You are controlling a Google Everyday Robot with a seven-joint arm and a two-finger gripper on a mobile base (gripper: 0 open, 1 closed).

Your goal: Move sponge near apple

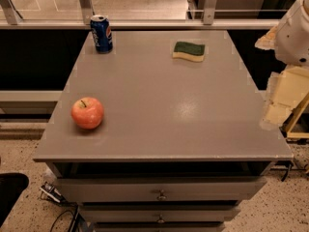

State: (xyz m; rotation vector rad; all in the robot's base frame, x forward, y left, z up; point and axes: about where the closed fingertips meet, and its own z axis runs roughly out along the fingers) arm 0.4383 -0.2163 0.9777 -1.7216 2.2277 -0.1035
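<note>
The sponge [189, 50] has a dark green top over pale yellow foam and lies flat at the far right of the grey cabinet top [159, 105]. The red-orange apple [87, 112] stands near the left edge, toward the front, far from the sponge. My gripper [277, 103] hangs at the right edge of the view, beside the cabinet's right side and below the white arm [295, 30]. It is well to the right of the sponge and nearer the front, and touches nothing on the top.
A blue soda can [101, 33] stands upright at the far left corner. The cabinet has drawers [160, 190] at the front with the top one slightly open. A railing [145, 24] runs behind the far edge. Cables [60, 211] lie on the floor at lower left.
</note>
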